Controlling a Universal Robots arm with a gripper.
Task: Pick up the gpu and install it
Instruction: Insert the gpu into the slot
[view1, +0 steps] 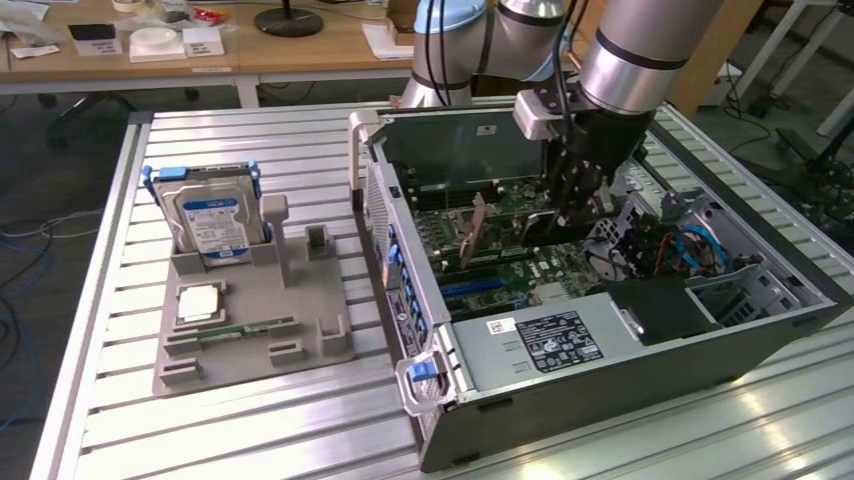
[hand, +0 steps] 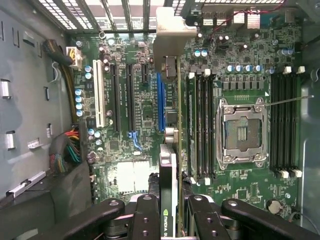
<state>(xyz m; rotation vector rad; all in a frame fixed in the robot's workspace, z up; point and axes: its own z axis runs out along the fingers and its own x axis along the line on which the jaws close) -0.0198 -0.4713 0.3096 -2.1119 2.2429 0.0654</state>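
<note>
- Dark grey computer case (view1: 627, 380), with a black-and-white label.
- Green motherboard (hand: 145, 115) inside the case: black slots, 1 white, 1 blue.
- Black-edged gpu (hand: 168, 165) inside the case, with green lettering and a pale bracket.
- Black gripper (hand: 172, 212).
- Silver hard drive (view1: 214, 225) beside the case, with a blue-white label.
- Silvery ribbed table (view1: 240, 420) under the case.

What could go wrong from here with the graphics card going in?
The gpu, clamped edge-on in the end effector, seems to hang between the blue slot and the memory slots. Pressed down off-line, it might strike them. Its metal bracket sits close to the vented case wall and may snag there.
</note>
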